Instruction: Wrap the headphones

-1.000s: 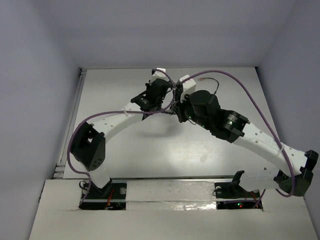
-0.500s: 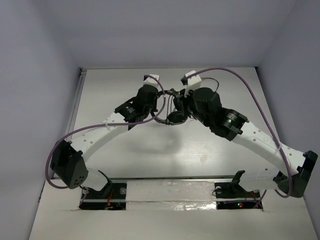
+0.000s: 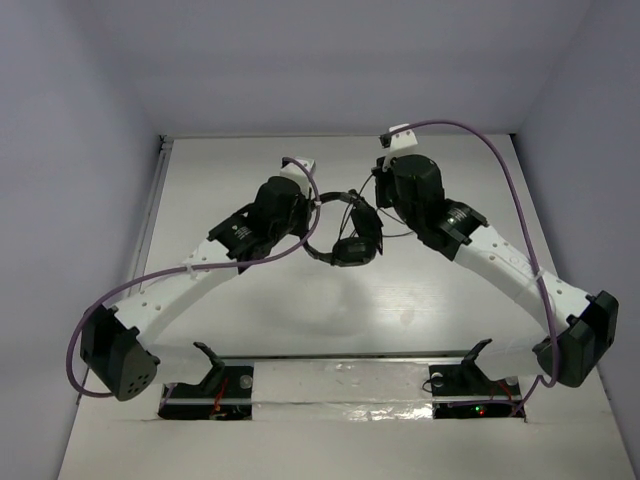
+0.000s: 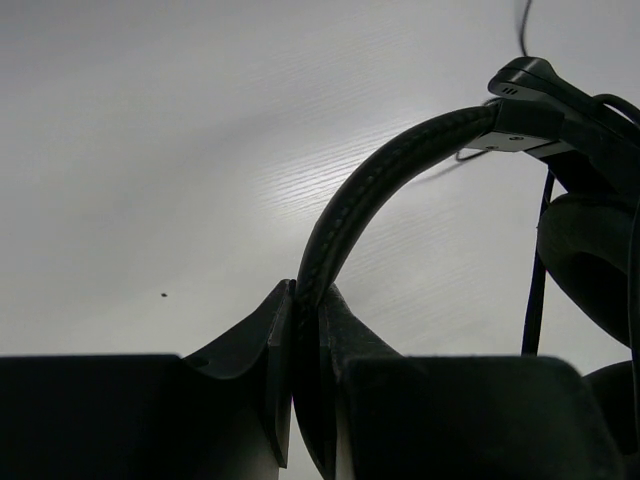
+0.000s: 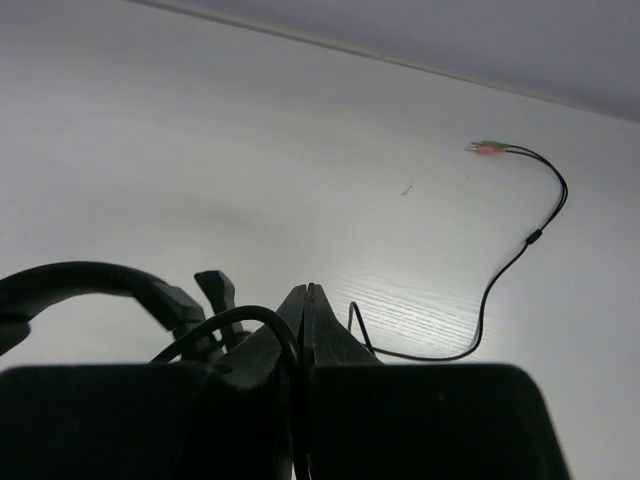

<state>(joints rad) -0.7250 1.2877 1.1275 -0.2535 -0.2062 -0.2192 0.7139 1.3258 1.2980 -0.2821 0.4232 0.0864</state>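
Both arms have been swung apart; the headphones (image 3: 352,238) are held above mid-desk (image 3: 420,310) between them, headband (image 4: 390,170) pinched in the left claw (image 4: 308,302), cord (image 5: 500,280) pinched in the right claw (image 5: 307,297), slack trailing right.

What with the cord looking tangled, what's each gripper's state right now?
Left gripper: closed on the headphone headband.
Right gripper: closed on the headphone cord.

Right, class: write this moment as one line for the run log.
task: wrap headphones | left end effector: shut on headband | right end effector: shut on cord | plug: on table
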